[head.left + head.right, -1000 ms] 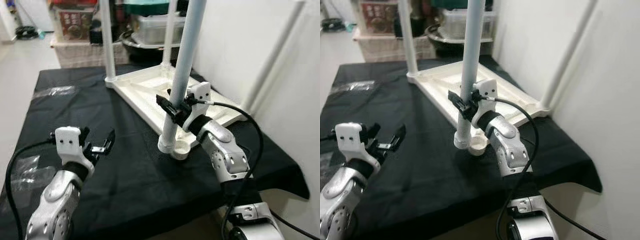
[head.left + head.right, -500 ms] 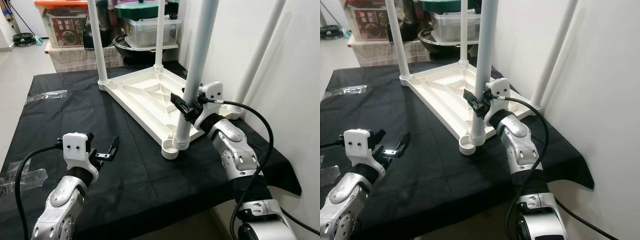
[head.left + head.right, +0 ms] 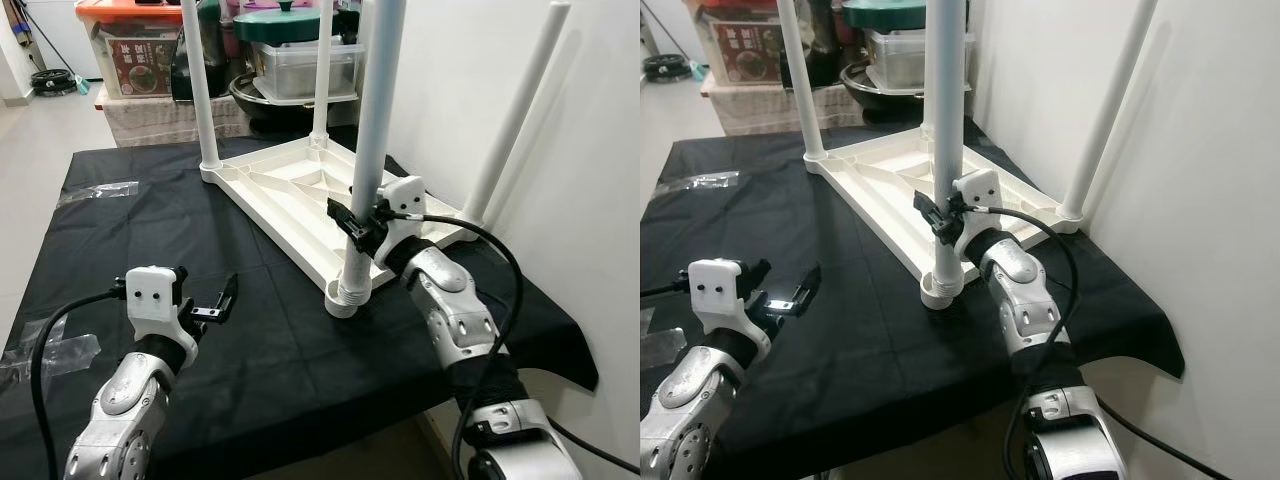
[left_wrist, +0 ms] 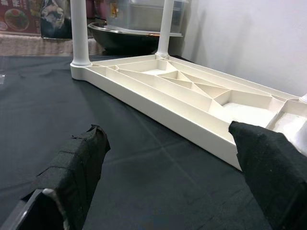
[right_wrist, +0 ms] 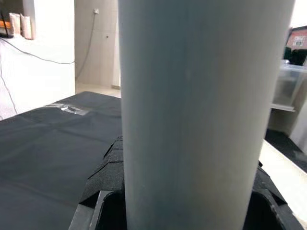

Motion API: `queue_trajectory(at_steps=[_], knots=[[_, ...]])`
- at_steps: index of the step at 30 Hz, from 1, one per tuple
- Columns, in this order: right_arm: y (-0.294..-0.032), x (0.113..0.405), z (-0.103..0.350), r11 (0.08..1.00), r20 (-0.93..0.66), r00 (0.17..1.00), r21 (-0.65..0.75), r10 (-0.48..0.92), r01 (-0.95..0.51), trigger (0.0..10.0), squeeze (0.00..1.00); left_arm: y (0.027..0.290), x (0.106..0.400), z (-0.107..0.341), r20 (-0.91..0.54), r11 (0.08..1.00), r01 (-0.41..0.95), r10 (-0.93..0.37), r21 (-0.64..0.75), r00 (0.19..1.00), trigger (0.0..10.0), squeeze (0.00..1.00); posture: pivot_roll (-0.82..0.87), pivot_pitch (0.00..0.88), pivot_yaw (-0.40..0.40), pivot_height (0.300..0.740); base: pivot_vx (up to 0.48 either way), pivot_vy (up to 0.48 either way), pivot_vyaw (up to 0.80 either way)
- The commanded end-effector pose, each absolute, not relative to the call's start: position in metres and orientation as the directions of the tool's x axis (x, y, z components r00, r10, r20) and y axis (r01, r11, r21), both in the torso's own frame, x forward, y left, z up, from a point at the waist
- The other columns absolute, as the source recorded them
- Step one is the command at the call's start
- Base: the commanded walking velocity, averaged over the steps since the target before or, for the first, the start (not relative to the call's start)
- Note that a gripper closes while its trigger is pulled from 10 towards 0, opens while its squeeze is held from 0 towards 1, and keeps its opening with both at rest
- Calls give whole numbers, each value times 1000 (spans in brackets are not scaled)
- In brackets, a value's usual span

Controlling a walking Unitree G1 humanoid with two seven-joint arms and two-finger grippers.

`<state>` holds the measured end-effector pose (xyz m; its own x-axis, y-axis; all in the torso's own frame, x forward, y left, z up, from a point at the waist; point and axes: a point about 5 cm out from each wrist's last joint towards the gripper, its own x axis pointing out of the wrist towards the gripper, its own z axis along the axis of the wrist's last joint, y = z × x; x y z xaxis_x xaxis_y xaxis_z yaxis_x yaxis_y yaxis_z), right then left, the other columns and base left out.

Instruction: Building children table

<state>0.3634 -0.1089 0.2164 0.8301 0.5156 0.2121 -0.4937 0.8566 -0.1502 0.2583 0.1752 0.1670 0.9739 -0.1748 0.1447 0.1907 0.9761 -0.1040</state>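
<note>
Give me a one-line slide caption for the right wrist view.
Right gripper clamped on the white table leg above the black-covered table.

A black cloth (image 3: 260,340) spreads beneath both claws. Clear plastic wrap (image 3: 98,188) lies crumpled on it, well ahead of the left claw, and another piece (image 3: 55,352) sits just to that claw's left. Far beyond the right claw stand an orange-lidded storage box (image 3: 135,50), a clear lidded container (image 3: 300,68) and a dark pan (image 3: 272,100).
</note>
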Motion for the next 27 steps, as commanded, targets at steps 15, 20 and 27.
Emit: queue_trajectory(at_steps=[15, 20, 27], knots=[[-83, 346, 206, 782, 229, 755, -301, 614, -545, 10000, 0, 175, 258, 163, 138, 977, 187, -173, -99, 975, 10000, 0, 63, 0, -71, 740, 0, 0, 0], [-75, 332, 189, 721, 169, 708, -292, 685, -628, 10000, 0, 176, 260, 163, 138, 978, 186, -172, -99, 975, 10000, 0, 56, 0, -64, 740, 0, 0, 0], [-73, 322, 170, 690, 88, 688, 8, 721, -724, 10000, 0, 180, 260, 163, 132, 977, 175, -159, -120, 978, 10000, 0, 54, 0, -62, 740, 0, 0, 0]])
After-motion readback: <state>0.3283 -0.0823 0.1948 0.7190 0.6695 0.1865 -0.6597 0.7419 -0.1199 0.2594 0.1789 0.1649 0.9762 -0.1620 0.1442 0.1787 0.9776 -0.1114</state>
